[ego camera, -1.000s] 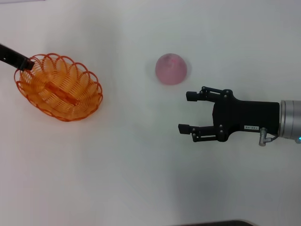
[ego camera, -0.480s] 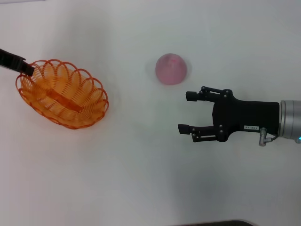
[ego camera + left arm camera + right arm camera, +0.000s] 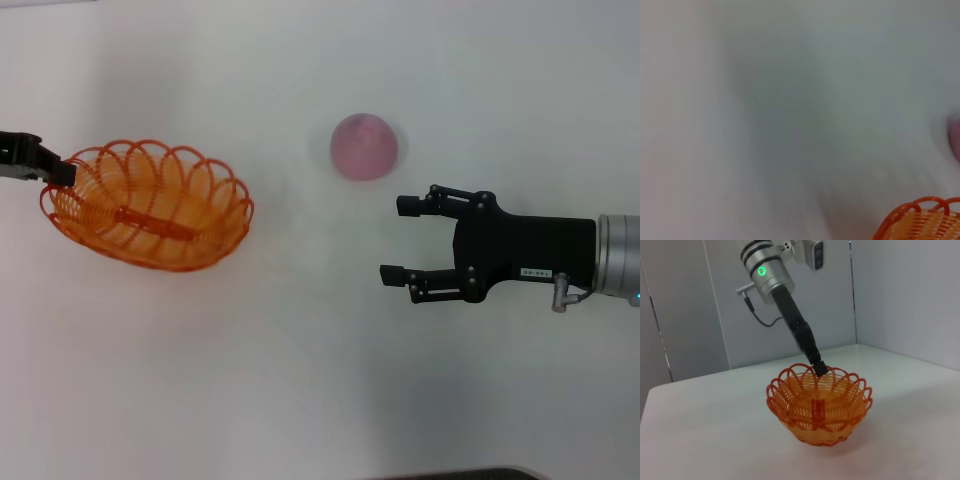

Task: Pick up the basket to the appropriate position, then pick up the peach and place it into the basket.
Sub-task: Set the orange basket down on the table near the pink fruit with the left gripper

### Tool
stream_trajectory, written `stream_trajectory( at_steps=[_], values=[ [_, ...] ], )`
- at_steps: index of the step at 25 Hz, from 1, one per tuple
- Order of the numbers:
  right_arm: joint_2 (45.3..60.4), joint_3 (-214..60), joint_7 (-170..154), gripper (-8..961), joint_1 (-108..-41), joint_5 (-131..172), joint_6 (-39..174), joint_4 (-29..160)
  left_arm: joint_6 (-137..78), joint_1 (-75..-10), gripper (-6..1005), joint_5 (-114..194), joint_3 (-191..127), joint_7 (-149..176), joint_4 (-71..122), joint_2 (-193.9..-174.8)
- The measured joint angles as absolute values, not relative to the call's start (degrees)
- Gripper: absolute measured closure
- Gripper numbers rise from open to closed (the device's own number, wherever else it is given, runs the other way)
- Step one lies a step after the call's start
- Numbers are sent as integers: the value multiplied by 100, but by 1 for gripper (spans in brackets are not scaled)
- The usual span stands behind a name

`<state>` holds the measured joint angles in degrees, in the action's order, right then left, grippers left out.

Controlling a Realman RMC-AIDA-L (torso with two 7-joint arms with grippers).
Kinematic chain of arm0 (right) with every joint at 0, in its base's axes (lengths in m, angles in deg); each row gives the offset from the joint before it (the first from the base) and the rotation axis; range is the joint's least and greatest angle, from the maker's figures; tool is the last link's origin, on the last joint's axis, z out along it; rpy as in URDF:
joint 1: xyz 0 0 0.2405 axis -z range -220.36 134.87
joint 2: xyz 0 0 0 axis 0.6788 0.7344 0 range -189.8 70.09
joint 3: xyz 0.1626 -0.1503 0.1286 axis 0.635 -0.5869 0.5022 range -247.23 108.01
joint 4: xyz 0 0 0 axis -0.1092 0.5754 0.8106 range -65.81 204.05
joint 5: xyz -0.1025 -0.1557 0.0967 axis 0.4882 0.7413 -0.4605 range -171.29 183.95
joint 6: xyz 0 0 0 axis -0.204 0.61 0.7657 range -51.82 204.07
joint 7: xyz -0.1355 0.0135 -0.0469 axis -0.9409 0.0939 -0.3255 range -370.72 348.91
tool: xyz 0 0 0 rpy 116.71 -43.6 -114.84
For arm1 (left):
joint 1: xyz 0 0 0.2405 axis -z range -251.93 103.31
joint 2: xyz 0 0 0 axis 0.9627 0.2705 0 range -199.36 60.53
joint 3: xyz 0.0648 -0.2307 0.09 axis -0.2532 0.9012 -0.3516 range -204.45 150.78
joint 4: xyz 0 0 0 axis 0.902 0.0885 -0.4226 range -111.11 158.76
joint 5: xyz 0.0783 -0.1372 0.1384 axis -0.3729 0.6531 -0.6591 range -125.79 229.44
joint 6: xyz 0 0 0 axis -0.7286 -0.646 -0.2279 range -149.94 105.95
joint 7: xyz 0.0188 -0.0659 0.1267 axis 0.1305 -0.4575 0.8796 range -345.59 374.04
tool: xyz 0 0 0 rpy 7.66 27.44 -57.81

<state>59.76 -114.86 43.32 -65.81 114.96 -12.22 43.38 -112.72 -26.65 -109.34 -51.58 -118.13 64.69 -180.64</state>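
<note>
The left end effector (image 3: 62, 172) was clamped on the orange wire basket (image 3: 150, 205) at its rim, long axis pointing toward the right end effector; the peach (image 3: 364, 146) lay just beyond the spread-fingered right end effector (image 3: 397, 238), nearer it.

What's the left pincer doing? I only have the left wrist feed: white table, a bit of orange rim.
Observer: The left pincer grips the basket at its rim, on the robot's left end.
Operator: Basket down or lifted?
Observer: The right wrist view suggests its base rests on the table, though I can't rule out a slight lift.
Operator: Peach?
Observer: The peach sits alone on the table, right of the basket, touching nothing.
Operator: Right arm?
Observer: The right pincer is open, beside the peach on the near side, holding nothing.
</note>
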Motion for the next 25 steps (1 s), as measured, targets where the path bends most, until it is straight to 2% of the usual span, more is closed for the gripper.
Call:
stream_trajectory(
  at_steps=[6,8,12,15,25],
  values=[
    [5977,-11405,4332,42,-6575,11496,-1306,4337,-11368,-3056,944,-10454,-5022,-11909,6608,-18161],
    [5973,-11363,4332,42,-6556,11496,-1340,4337,-11383,-3288,945,-10355,-5012,-11917,6847,-18356],
    [5961,-11346,4316,42,-6536,11496,-1366,4338,-11394,-3428,945,-10307,-5010,-11918,7038,-18504],
    [5959,-11337,4305,41,-6524,11498,-1378,4337,-11472,-3674,946,-10154,-5019,-11919,7320,-18738],
    [5947,-11338,4289,42,-6388,11539,-1384,4328,-11493,-3982,947,-9918,-5019,-11902,7620,-19104]
  ],
)
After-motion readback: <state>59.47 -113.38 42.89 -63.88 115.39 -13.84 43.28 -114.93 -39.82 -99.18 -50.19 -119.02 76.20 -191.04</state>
